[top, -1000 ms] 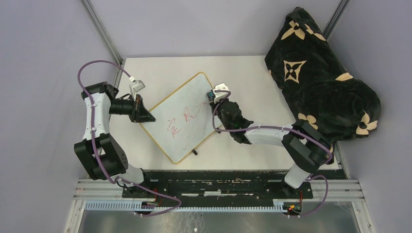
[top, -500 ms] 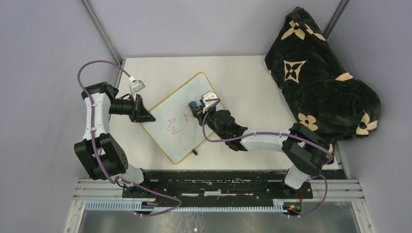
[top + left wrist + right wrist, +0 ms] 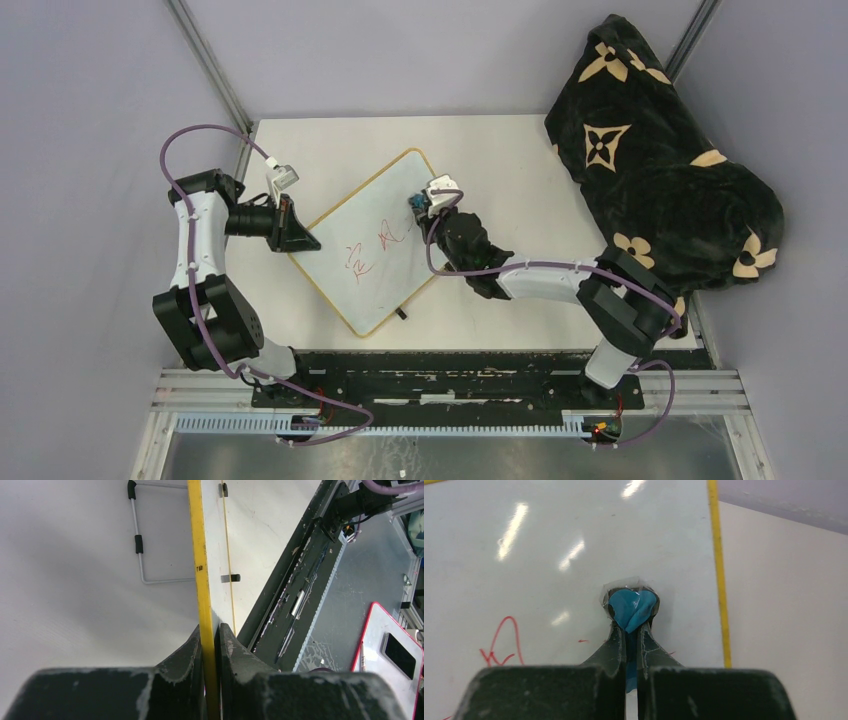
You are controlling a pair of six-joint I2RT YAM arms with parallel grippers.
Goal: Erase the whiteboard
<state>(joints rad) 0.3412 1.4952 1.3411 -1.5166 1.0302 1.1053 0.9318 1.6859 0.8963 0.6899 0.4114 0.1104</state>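
- The whiteboard (image 3: 378, 295) lies skewed on the table (image 3: 520, 150). Its red writing (image 3: 356, 263) is partly wiped, so you're likely mid-erase.
- Your left gripper (image 3: 210, 630) is clamped on its yellow frame.
- Your right gripper (image 3: 631, 630) pinches a blue wad (image 3: 631, 605) near the far corner. Next, sweep it nearward across the writing.

Board: a flat white whiteboard with round corners and a thin yellow frame (image 3: 365, 215) (image 3: 200, 555) (image 3: 574, 540).
Pose: turned like a diamond, with one corner pointing far and one pointing near.
Place: on the white table (image 3: 520, 160), in the middle and a bit to the left.
Writing: red marks (image 3: 390, 238) (image 3: 499, 645) in the middle of the board. The far part is plain white.
Foot: a small black foot (image 3: 402, 314) sticks out from the near right edge.
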